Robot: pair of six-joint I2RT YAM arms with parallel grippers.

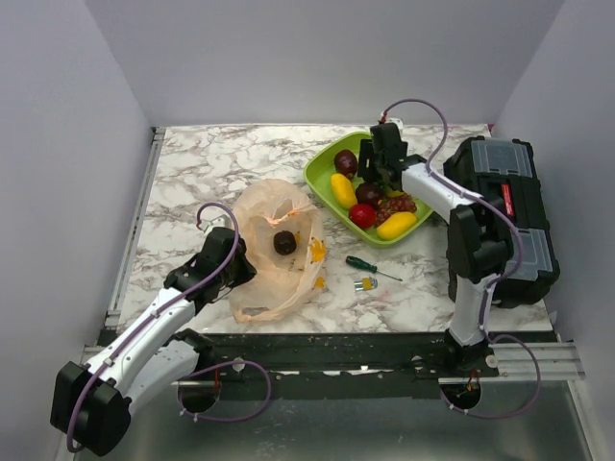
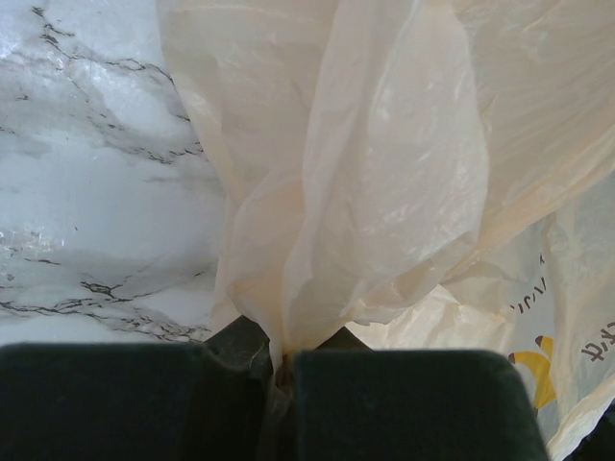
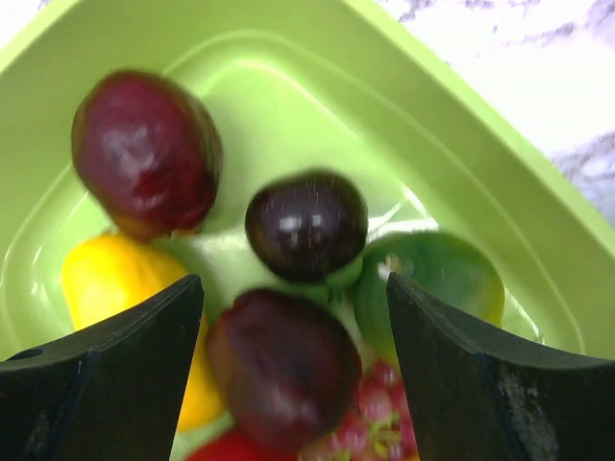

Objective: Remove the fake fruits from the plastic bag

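Plastic bag [image 1: 259,226] lies crumpled at centre-left of the marble table [image 1: 192,182], its lower edge close to the table's near edge. Bare marble stays open to its left and along the far edge. A black toolbox [image 1: 504,216] fills the right side of the frame. Just left of it sits the lime-green tray [image 1: 319,184], whose near corner almost meets the bag's upper right edge.

The left hand [image 2: 281,360] is at the bag's left edge, fingers together and clamped on a fold of the film. The right hand [image 3: 293,283] hangs over the tray with its fingers wide apart, gripping nothing.

Most of the fake fruits lie in the tray: yellow pieces [image 1: 342,189], a red apple [image 1: 362,215], dark red pieces [image 3: 146,154], a green one [image 3: 432,283] and a dark plum [image 3: 306,224]. One dark fruit [image 1: 284,242] is at the bag's middle.

A green-handled screwdriver [image 1: 370,266] lies in the gap below the tray, with a small yellow item [image 1: 365,284] just beneath it.
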